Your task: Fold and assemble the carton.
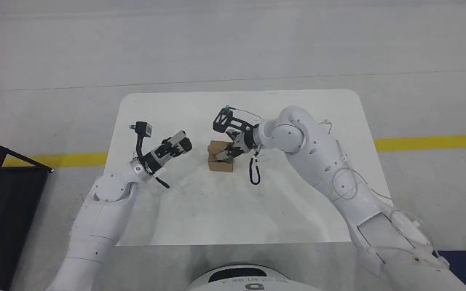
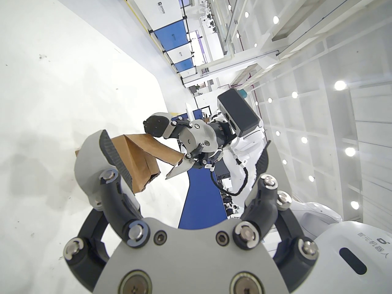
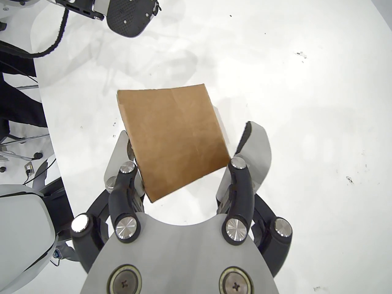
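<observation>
A small brown carton [image 1: 218, 158] stands partly folded near the middle of the white table [image 1: 291, 204]. My right gripper [image 1: 234, 151] is at its right side, open, with a flat brown panel [image 3: 174, 136] lying between its fingers. One finger [image 3: 122, 148] touches the panel's edge; the other [image 3: 254, 142] stands just clear of its corner. From the left wrist view, the carton [image 2: 141, 154] has a flap reaching between the right gripper's pads [image 2: 154, 125]. My left gripper [image 1: 183, 143] is open a short way left of the carton, holding nothing; its dark pad [image 3: 131, 4] shows beyond the carton.
The table's near edge runs along the front, and a rounded far corner [image 2: 153, 77] lies beyond the carton. A black frame [image 1: 14, 204] stands on the floor off the table's left side. Bare tabletop surrounds the carton.
</observation>
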